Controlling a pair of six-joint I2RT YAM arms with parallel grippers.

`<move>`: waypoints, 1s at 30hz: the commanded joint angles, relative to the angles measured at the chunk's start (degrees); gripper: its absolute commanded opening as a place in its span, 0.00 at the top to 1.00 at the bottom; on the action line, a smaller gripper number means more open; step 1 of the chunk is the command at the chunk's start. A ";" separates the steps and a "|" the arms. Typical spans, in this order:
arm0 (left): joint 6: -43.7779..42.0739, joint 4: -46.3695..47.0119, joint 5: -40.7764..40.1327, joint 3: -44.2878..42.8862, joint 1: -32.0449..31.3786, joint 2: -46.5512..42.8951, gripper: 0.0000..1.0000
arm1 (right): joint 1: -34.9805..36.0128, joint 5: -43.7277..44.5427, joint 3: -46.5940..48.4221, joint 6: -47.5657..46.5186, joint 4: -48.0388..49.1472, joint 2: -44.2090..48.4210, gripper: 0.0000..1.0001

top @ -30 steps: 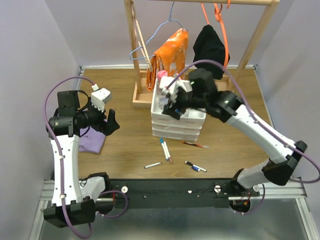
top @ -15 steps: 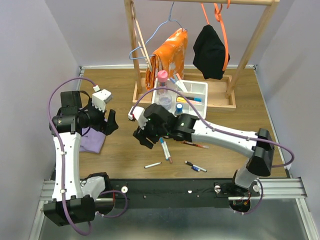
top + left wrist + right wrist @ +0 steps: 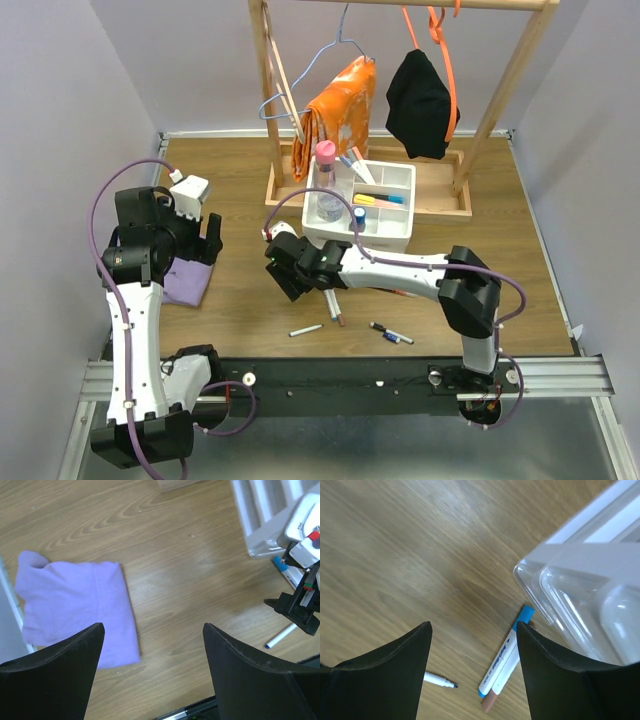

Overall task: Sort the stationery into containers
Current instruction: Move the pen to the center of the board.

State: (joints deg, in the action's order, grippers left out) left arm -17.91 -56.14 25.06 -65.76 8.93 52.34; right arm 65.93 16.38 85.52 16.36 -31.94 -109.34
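Observation:
The white divided tray [image 3: 395,182] tops a small white drawer unit [image 3: 585,580]. It holds a clear pink-capped bottle [image 3: 325,153], a blue-capped bottle [image 3: 358,215] and several markers. On the table lie a blue-and-white marker [image 3: 509,655] beside a brown-tipped one [image 3: 492,701], a white pen [image 3: 306,329], a black-and-blue pen [image 3: 391,334] and a thin red pen [image 3: 393,292]. My right gripper [image 3: 472,630] is open and empty, low over the table left of the unit, with the two markers just under its right finger. My left gripper [image 3: 154,627] is open and empty above bare wood.
A folded purple cloth [image 3: 75,607] lies at the left, by my left gripper. A wooden clothes rack [image 3: 275,185] with an orange garment and a black one stands behind the drawer unit. The right arm [image 3: 400,270] stretches across the unit's front.
My right gripper has swung from above the tray down and left to the table in front of the drawer unit. The left gripper has shifted slightly.

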 commanded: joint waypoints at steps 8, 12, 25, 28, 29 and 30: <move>3.85 3.84 -8.36 0.36 -1.11 -1.45 0.09 | -1.86 7.79 -3.07 10.71 -4.79 -5.53 0.28; 4.11 4.02 -7.83 1.59 -1.11 -2.06 0.09 | -2.39 6.65 -3.34 11.41 -4.88 -6.15 0.34; 3.67 4.02 -6.34 3.88 -1.54 -4.08 0.09 | -1.42 8.66 -7.29 9.04 -2.95 -3.78 0.47; 4.02 4.63 -5.81 4.76 -1.81 -4.43 0.09 | -0.89 9.63 -7.99 8.69 -2.43 -3.34 0.47; 4.11 4.64 -5.81 4.93 -2.07 -4.44 0.09 | -0.89 9.20 -8.08 8.43 -2.25 -3.34 0.48; 4.20 4.81 -5.81 5.20 -2.16 -4.52 0.09 | -0.72 9.11 -8.17 8.34 -2.07 -3.42 0.48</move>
State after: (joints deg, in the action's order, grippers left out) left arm -14.63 -52.60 18.46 -61.93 7.60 48.84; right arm 64.88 22.76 79.07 24.99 -34.28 -113.45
